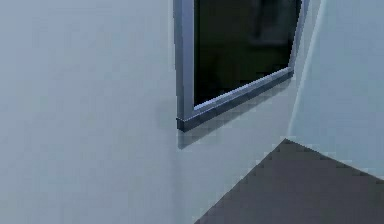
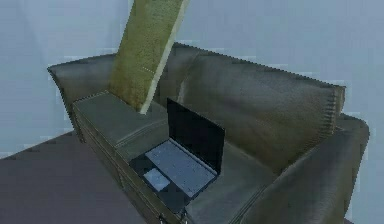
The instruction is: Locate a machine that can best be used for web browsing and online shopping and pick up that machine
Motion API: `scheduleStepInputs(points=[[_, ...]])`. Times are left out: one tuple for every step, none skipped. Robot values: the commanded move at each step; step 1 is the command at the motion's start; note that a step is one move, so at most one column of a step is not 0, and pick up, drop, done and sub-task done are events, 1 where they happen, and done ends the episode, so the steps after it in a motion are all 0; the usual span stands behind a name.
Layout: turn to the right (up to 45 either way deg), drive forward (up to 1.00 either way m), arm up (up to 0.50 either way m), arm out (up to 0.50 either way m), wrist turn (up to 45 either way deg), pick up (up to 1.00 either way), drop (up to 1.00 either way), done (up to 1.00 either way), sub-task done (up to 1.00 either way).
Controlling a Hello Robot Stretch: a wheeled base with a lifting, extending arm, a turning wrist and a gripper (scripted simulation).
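Found the laptop (image 2: pixel 188 150), open on the sofa (image 2: pixel 270 100) seat, probably reachable; pickup's not done yet, and I can't tell the gripper's state.

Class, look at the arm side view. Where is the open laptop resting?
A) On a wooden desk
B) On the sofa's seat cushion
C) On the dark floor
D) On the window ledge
B: the laptop lies open on the seat of the sofa, with its dark screen standing up in front of the backrest.
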Motion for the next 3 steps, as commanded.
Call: scheduleStepInputs(points=[[0.0,0.0,0.0,0.0,0.0,1.0,0.0,0.0,0.0],[0.0,0.0,0.1,0.0,0.0,0.0,0.0,0.0,0.0],[0.0,0.0,0.0,0.0,0.0,0.0,0.0,1.0,0.0]])
